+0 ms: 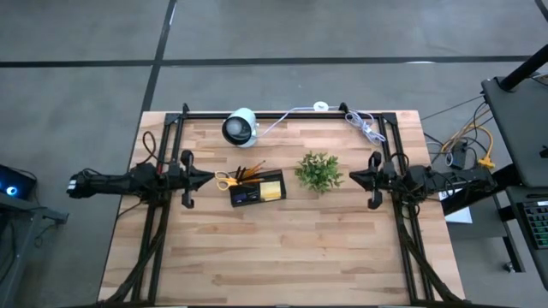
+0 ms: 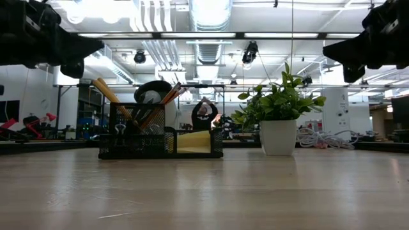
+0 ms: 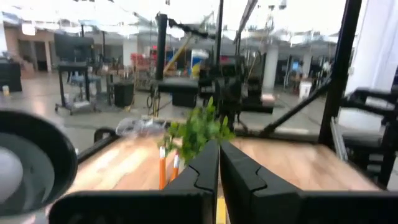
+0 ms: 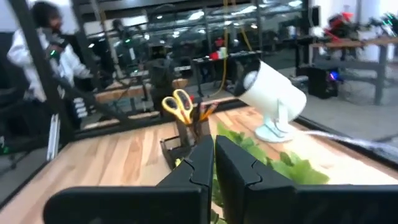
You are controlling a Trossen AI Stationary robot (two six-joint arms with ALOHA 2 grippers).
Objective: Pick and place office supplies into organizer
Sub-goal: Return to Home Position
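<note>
The black organizer (image 1: 244, 200) sat on the wooden table (image 1: 282, 257) with the supplies inside it. Orange pencils (image 1: 251, 172) leaned out of its rear compartment, the yellow-handled scissors (image 1: 224, 180) stuck out at its left end, and the yellow sticky-note pad (image 1: 271, 188) filled its right-hand compartment. In the low view something small and dark hung on its front mesh wall, possibly a clip, though the backlight made that hard to judge.

The left gripper (image 1: 210, 178) hung to the organizer's left, near the scissors' handles and higher than the organizer's rim. Its fingers (image 3: 202, 171) were clenched together with nothing between them.

The right gripper (image 1: 352, 179) hung well to the organizer's right, beyond the green plant (image 1: 318, 171) that stood just beside the organizer on that side. It was also pressed closed and empty, at the same raised height.

Behind the organizer stood a white round device (image 1: 241, 127). Farther back and to its right lay a white cable (image 1: 364, 127).
</note>
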